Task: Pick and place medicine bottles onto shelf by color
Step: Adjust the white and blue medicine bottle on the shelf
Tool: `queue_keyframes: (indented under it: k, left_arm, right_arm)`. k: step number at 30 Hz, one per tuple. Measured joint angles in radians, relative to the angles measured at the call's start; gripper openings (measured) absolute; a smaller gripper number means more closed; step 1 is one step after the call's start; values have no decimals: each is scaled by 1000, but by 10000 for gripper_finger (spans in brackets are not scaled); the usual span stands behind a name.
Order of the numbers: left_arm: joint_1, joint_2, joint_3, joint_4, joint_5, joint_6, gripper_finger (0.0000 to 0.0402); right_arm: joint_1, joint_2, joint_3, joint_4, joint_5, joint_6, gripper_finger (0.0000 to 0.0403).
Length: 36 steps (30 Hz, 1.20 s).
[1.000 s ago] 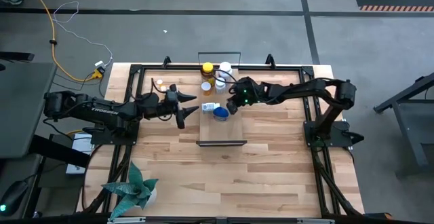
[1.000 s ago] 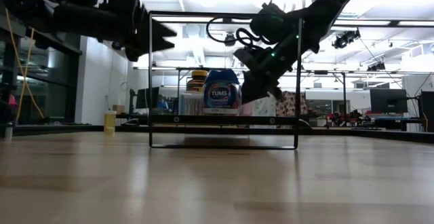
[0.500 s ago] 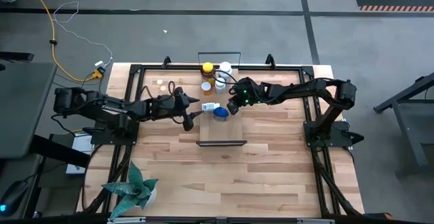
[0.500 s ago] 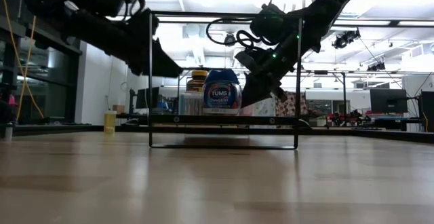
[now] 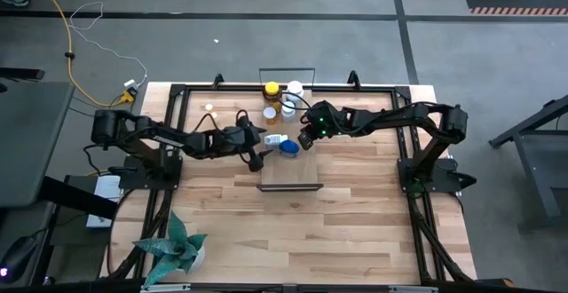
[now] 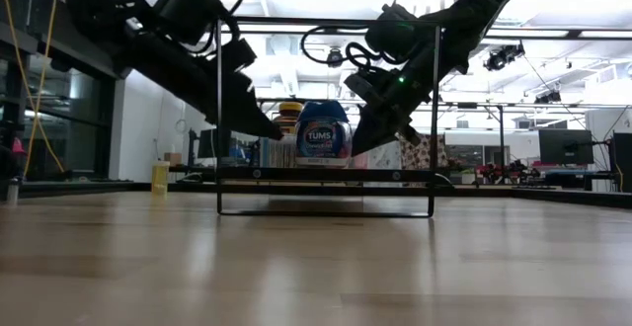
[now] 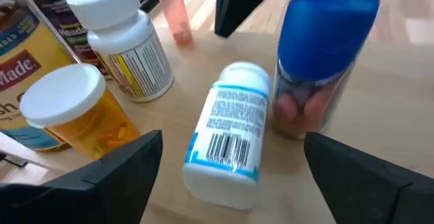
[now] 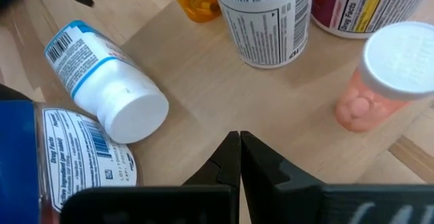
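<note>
The left gripper (image 7: 230, 176) stands with its fingers wide apart, straddling a white bottle (image 7: 230, 139) that lies on its side on the shelf (image 5: 302, 164). The right gripper (image 8: 239, 157) hovers close by, fingers pressed together, holding nothing.

In the high view the white bottle (image 5: 274, 139) lies at about 9 o'clock of the blue-capped bottle (image 5: 289, 147), just beside it. The other bottles stand toward 12 o'clock.

It looks like light, rigid plastic with a smooth, probably slippery label, and being round it may roll if nudged. I would grip across the barrel at the middle of the label, fingers square to its length.

In the high view its long axis runs roughly 3 to 9 o'clock; which end carries the cap is hard to tell there
</note>
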State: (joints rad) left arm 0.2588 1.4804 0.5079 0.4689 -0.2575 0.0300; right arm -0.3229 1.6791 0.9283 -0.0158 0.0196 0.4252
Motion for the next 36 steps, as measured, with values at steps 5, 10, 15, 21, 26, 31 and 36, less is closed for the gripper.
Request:
queue_keyframes:
  k: [5,10,15,21,26,31,36]
  left_arm:
    - [3,42,0,6,-22,27,351]
    - [3,79,0,51,-19,45,351]
    - [3,83,1,82,-19,53,349]
    - [3,83,1,75,-23,53,298]
    - [3,83,1,73,-17,53,233]
    - [4,82,1,66,-21,53,168]
    - [19,50,1,3,-93,69,135]
  right_arm:
    - [0,0,0,1,0,0,0]
    - [0,0,0,1,0,0,0]
    - [0,0,0,1,0,-5,0]
    - [0,0,0,1,0,-7,0]
    - [0,0,0,1,0,-7,0]
    - [0,0,0,4,0,-11,0]
    - [0,0,0,6,1,-27,0]
